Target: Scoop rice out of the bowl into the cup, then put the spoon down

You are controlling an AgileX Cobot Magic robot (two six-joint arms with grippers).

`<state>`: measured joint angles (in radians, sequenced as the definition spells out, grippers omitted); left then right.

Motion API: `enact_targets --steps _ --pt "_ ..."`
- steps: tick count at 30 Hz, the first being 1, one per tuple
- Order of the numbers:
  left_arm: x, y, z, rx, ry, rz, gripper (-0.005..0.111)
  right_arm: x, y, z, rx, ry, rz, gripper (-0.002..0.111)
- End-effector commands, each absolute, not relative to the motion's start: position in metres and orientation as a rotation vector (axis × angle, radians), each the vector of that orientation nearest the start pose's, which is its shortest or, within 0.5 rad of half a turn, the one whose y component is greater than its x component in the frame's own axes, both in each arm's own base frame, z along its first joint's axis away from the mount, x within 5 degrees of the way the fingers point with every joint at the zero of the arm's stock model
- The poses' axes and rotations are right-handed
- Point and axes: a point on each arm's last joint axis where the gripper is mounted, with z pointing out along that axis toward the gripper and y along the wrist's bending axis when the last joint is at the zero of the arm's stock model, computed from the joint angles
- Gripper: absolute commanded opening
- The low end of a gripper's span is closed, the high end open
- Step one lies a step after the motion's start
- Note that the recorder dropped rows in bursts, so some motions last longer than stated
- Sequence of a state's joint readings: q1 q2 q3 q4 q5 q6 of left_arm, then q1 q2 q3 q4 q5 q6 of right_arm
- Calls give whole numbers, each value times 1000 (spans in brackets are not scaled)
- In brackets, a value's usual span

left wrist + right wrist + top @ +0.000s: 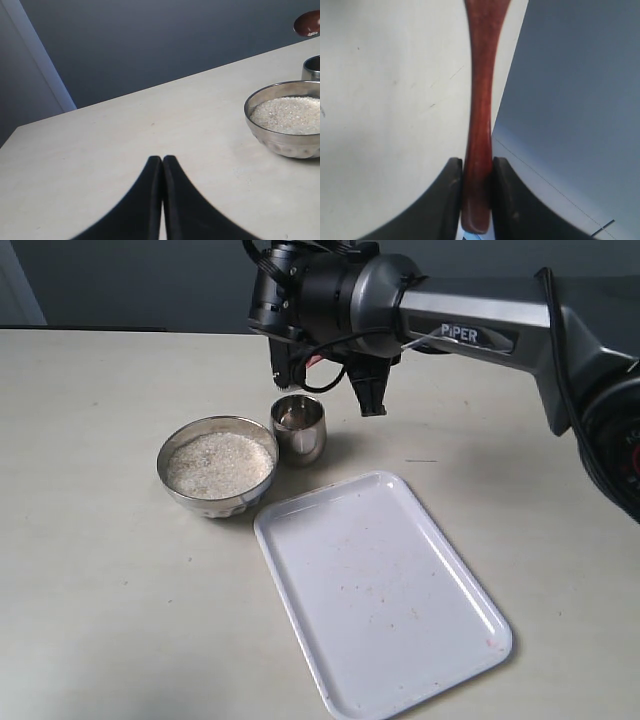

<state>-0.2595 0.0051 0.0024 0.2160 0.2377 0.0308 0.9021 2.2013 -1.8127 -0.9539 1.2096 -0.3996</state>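
The bowl (217,488) holds a bed of white rice (220,462) and stands left of centre; it also shows in the left wrist view, bowl (285,142) with rice (287,114). The cup (298,426) stands upright just right of the bowl and behind it. My right gripper (476,165) is shut on the spoon (480,100) near the handle's end. The right arm (330,295) hangs to the right of the cup, its fingertips unclear in the exterior view. The spoon head (307,22) floats above the cup's rim (312,64). My left gripper (162,159) is shut and empty over bare table.
A white rectangular tray (380,590) lies empty in front of the cup and bowl, angled toward the right front. The beige table (90,570) meets a dark wall behind.
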Motion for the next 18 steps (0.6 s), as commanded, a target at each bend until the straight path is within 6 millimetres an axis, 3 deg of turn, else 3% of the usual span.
enact_targets --steps 1,18 --pt "55 -10 192 392 1667 17 1 340 316 225 -1873 1797 -1209 -1" --pt "55 -10 192 392 1667 17 1 339 315 223 -1847 1841 -1172 -1"
